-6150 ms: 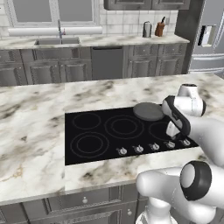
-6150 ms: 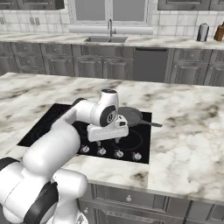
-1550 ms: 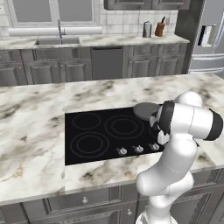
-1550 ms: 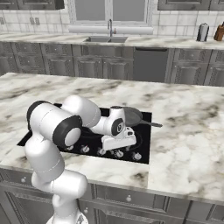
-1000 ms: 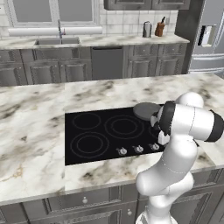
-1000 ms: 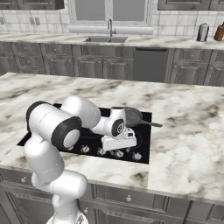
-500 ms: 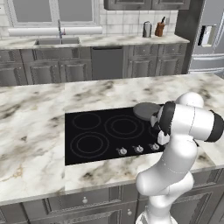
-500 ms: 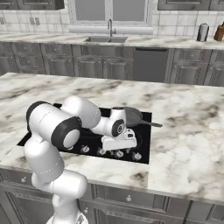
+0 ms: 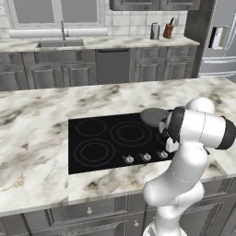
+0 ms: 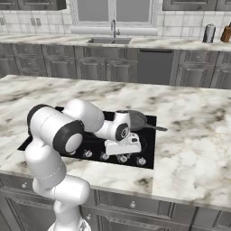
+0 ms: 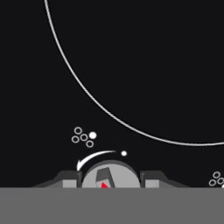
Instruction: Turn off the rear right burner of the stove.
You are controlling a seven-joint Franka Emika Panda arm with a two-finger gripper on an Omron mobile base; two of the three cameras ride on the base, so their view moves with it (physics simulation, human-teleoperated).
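stove (image 9: 106, 140) set into marble table (image 9: 37, 124) | pincer (image 11: 110, 181) low at stove's front edge; fingers (image 11: 69, 180) clamped on silver knob (image 11: 110, 177) between them | markings: dot cluster, curved arrow; no readable text

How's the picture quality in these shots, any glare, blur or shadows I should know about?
Left base view: sharp, even rendered light, no glare on the stove. Right base view: equally crisp, faint shadow under the pan. Hand view: flat black glass, slightly soft edges on the knob between the gripper fingertips.
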